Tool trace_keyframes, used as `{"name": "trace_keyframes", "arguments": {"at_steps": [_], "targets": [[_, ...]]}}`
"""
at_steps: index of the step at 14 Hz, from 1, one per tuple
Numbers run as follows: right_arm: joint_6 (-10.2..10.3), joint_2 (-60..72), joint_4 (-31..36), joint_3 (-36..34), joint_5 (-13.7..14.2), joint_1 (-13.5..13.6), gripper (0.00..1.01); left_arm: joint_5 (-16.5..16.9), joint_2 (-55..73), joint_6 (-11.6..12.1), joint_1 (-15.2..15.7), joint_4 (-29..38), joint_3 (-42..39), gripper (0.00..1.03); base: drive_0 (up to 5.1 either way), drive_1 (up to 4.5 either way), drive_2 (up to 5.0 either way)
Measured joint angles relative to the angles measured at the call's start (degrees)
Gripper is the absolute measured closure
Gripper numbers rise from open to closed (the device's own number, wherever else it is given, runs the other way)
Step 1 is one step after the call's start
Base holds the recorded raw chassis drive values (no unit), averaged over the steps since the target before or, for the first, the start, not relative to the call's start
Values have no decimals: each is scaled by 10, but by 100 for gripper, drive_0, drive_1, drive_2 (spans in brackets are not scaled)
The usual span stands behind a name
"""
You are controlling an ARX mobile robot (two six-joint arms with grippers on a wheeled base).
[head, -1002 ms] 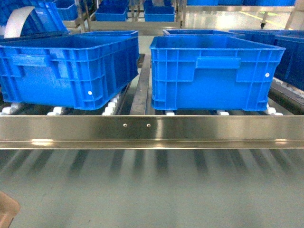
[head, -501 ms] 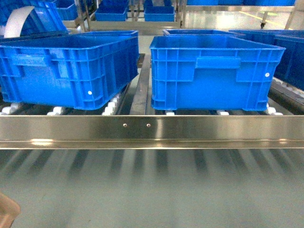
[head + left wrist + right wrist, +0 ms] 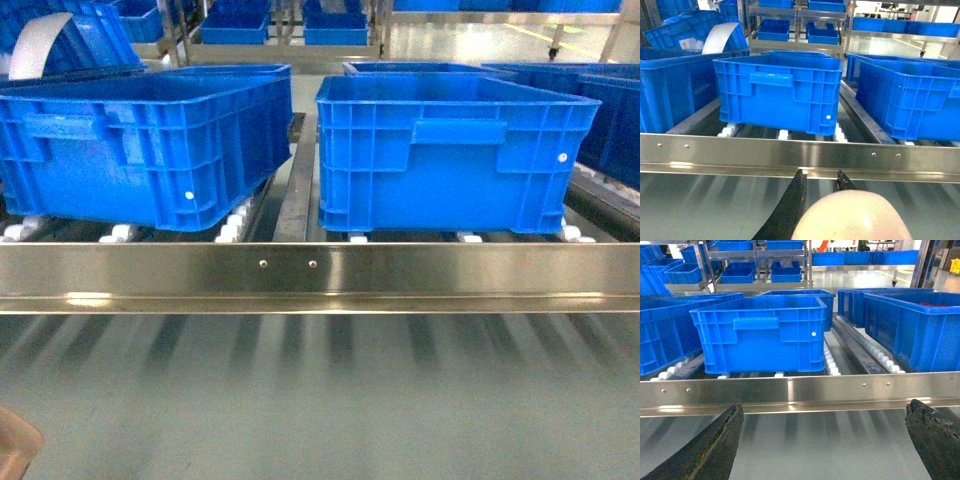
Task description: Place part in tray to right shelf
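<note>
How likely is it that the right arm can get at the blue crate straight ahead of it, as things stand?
Probably yes. The right gripper is open and holds nothing, and nothing stands between it and the front rail. The blue crate sits on rollers just behind that rail, so the arm would have to go over it.

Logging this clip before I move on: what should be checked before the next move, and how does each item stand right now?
1. Left gripper holding something: ok, shut on a beige rounded object, likely the tray.
2. Blue part on the tray: cannot tell, not seen in any view.
3. Right gripper free: ok, open, nothing between the fingers.
4. Shelf rail ahead and unobstructed: ok.
5. Free spot on the rollers: not ok, two blue crates fill the front.
</note>
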Motion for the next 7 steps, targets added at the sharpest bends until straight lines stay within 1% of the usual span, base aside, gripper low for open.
{"name": "trace_keyframes", "arguments": {"at_steps": [7], "targets": [[0, 0, 0, 0, 0, 0, 3, 0, 0, 0, 0, 0, 0, 90, 0, 0, 0]]}}
